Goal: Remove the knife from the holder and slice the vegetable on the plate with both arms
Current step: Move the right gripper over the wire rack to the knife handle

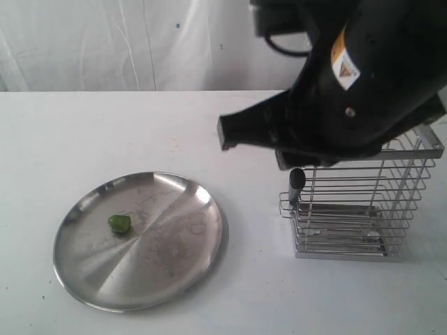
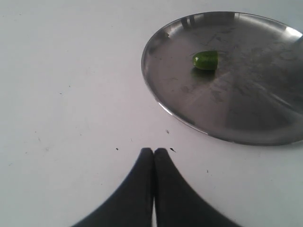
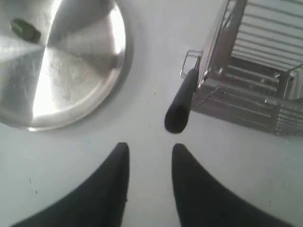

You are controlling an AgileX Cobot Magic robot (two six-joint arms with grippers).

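On the white tabletop [image 1: 105, 139] the knife [image 3: 181, 106] stands at the holder [image 1: 363, 216] corner, handle up. Your right hand [image 3: 149, 149] hangs part open and empty near it; your left hand [image 2: 154, 152] is closed on nothing. Next, I think, bring the fingers [image 3: 116, 179] around the handle. The vegetable [image 1: 119, 223] lies on the plate [image 1: 174, 272].

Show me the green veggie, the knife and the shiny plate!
vegetable [image 1: 119, 223], exterior view, its glossy top.
knife [image 3: 182, 101], right wrist view, its black handle.
plate [image 1: 157, 248], exterior view, bare surface.
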